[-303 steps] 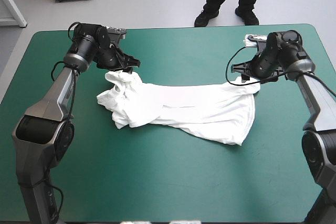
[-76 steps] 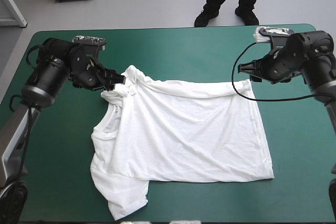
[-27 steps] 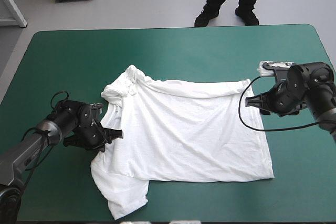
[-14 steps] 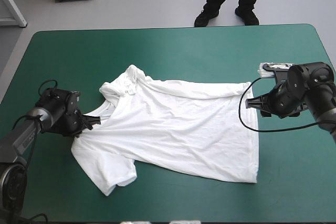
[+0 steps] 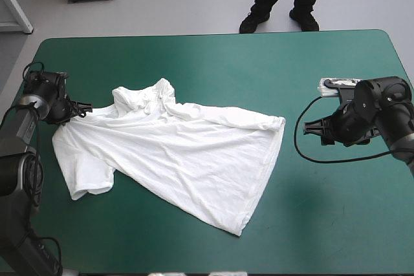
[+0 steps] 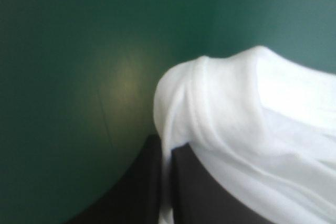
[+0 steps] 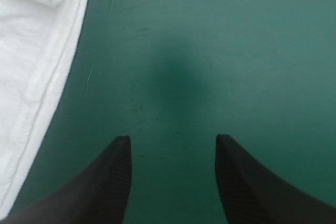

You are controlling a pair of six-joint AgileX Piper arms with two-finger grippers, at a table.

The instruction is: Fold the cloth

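T-shirt (image 5: 174,150) dragging leftward, skewing diagonal; left gripper (image 6: 167,148) pinching sleeve-side edge; right gripper (image 7: 173,142) hovering wide apart beside hem.

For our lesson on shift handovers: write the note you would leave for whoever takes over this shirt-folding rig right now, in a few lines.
Left gripper: shut on the T-shirt, holding an edge of it near the table's left edge.
Right gripper: open and empty, over bare teal-green cover, apart from the shirt's hem.
T-shirt: opened out but skewed and wrinkled, the collar area bunched toward the far side, one sleeve lying near left.
Done: shirt mostly spread.
Left: square it up, smooth it, then make every fold; none shows yet.
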